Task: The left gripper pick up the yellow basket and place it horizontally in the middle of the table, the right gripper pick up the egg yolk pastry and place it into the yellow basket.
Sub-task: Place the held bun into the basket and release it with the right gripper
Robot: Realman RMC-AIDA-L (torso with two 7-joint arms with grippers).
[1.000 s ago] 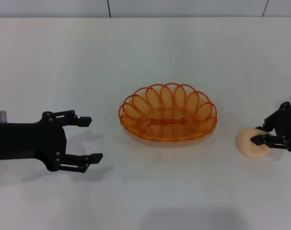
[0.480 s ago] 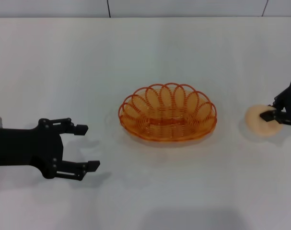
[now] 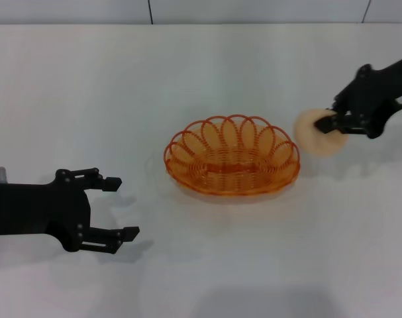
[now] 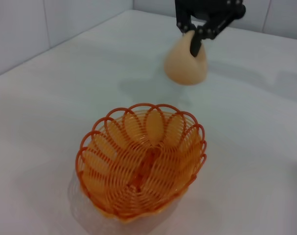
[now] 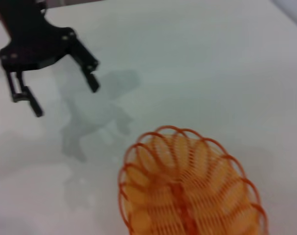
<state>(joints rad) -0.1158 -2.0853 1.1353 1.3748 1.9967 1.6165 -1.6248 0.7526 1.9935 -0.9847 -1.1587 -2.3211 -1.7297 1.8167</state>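
The yellow basket stands upright and empty in the middle of the table; it also shows in the left wrist view and the right wrist view. My right gripper is shut on the egg yolk pastry and holds it in the air just right of the basket's rim. The left wrist view shows this gripper and the pastry beyond the basket. My left gripper is open and empty, low at the table's left, apart from the basket. It shows in the right wrist view.
The white table ends at a tiled wall at the back. Nothing else stands on it.
My right gripper has lifted the pastry off the table at the right and carried it up and left toward the basket's right rim. The left gripper moved slightly toward the front.
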